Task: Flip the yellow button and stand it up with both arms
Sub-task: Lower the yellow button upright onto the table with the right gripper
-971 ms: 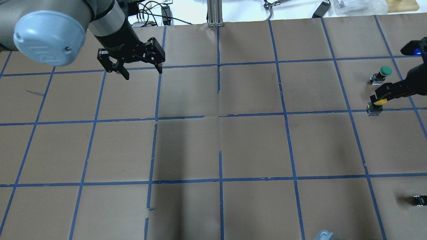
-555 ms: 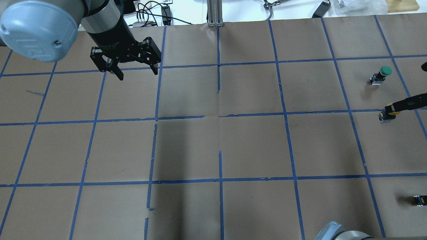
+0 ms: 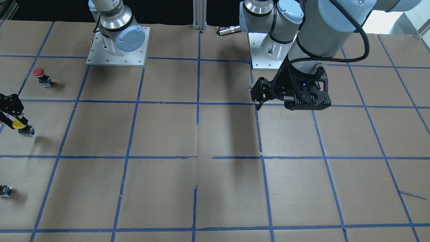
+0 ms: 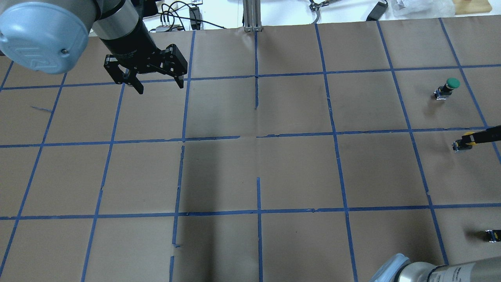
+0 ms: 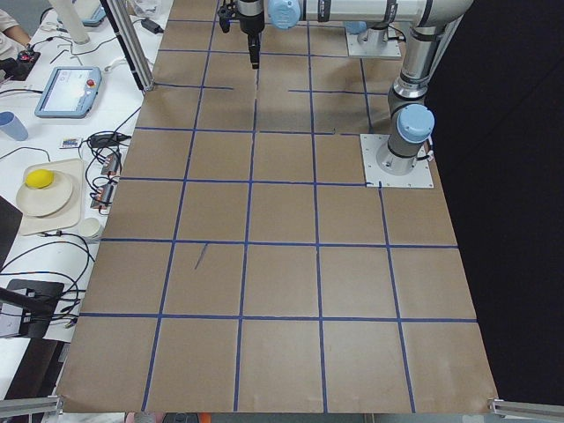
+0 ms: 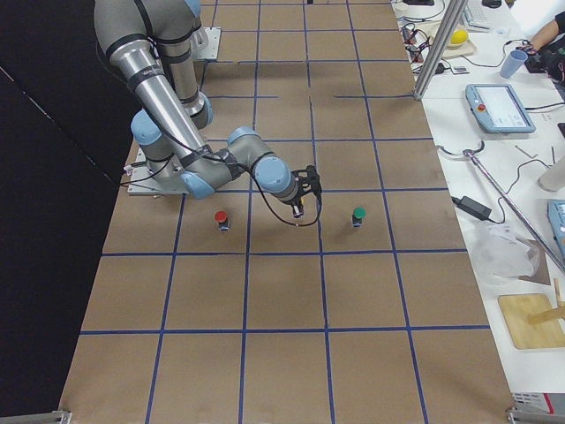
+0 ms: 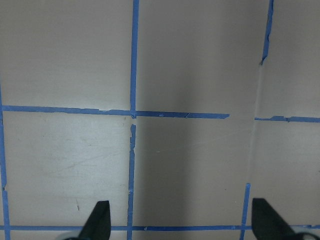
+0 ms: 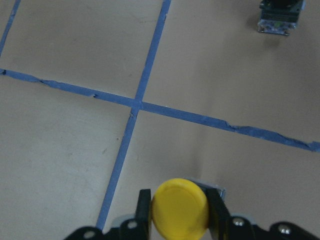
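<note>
The yellow button [image 4: 466,139] has a round yellow cap on a dark blocky body. My right gripper [image 4: 475,138] is shut on it at the right edge of the overhead view, low over the brown table. In the right wrist view the cap [image 8: 179,207] sits between the two black fingers [image 8: 144,210]. In the front-facing view the button [image 3: 18,125] is at the left edge, and it is clear of the table. My left gripper [image 4: 160,87] is open and empty over the far left of the table. Its fingertips [image 7: 99,220] hang above bare paper.
A green-capped button [image 4: 450,85] stands beyond the yellow one. A red-capped button [image 3: 39,74] stands on its robot side. A tiny dark part with a yellow spot [image 4: 492,235] lies near the right edge. Blue tape marks a grid on the brown paper [image 4: 258,164].
My right gripper has carried the yellow button to the right and a little nearer in the overhead view. My left gripper has drifted slightly left, still open.
</note>
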Controlling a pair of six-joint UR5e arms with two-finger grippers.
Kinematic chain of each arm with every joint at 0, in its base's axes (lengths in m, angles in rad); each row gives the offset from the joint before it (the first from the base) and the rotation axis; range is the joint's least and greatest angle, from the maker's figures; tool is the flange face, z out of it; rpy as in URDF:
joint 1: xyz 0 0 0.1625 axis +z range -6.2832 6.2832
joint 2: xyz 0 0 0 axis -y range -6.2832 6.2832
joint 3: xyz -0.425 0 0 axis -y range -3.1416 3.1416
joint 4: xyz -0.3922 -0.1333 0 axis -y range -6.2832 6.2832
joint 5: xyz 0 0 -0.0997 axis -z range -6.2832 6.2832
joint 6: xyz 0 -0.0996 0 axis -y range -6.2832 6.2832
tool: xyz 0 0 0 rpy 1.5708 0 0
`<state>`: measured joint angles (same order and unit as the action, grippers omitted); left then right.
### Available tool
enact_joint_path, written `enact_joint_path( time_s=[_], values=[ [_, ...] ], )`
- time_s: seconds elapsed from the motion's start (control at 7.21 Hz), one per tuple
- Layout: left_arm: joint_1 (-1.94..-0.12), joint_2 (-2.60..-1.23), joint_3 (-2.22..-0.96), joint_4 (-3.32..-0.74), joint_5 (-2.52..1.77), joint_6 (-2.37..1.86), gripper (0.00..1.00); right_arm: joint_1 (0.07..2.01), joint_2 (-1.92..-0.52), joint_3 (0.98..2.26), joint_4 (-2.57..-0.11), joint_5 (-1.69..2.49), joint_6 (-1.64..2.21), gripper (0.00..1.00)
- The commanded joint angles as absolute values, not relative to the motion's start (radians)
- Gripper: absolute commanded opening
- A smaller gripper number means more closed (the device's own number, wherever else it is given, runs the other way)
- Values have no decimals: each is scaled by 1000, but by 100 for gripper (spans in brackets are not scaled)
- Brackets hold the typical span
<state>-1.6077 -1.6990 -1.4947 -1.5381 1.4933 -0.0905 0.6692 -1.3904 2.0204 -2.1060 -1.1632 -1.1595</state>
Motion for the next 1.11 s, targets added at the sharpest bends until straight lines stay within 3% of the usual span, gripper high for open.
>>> enact_joint_path(
  time_s=[0.0,0.97],
  values=[
    [-1605,-1698,-1494,-1539,1490,-84,100,660,-1384,2022,-2108,-1167,-1157,8],
    [-1605,-1713,-1476,-1539,1491,-84,100,658,-1371,2025,-2100,-1173,-1151,20]
  ],
)
